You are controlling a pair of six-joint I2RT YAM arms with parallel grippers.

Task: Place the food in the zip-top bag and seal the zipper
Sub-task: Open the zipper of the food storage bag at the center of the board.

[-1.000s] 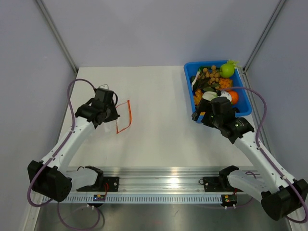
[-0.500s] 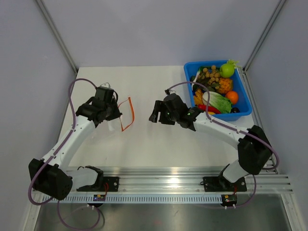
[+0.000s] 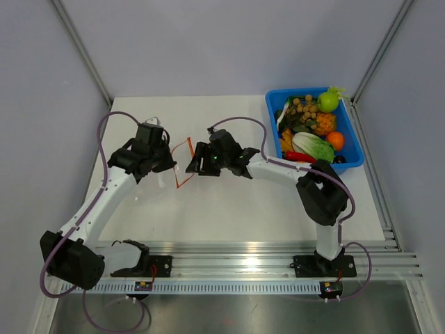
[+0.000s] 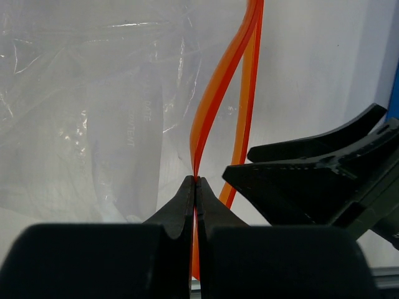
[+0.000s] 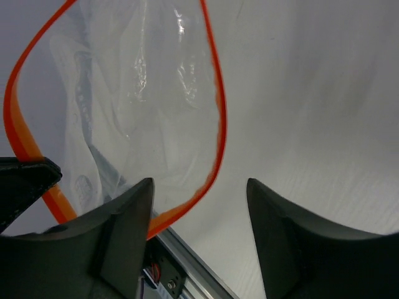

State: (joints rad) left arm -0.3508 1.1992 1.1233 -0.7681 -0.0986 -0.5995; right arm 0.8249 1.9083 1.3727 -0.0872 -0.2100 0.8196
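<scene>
- Pinching the zipper [image 4: 215, 106], the left gripper [image 4: 195, 182] has its jaws pressed together on the strip, and the bag [image 4: 93, 112] hangs with its mouth looped open.
- Spread and empty, the right gripper [image 5: 198, 187] sits just beside that mouth.
- Well apart, the food [image 3: 311, 132] lies in the bin [image 3: 272, 101].

Ahead of the right gripper [image 5: 198, 237], between its spread fingers, runs the near side of the zipper [image 5: 20, 138] loop; beyond the loop the left gripper [image 4: 194, 190], pinched on that strip, blocks passage; well behind the right gripper the blue bin [image 3: 272, 115], heaped with food [image 3: 309, 146], fills the corner.
</scene>
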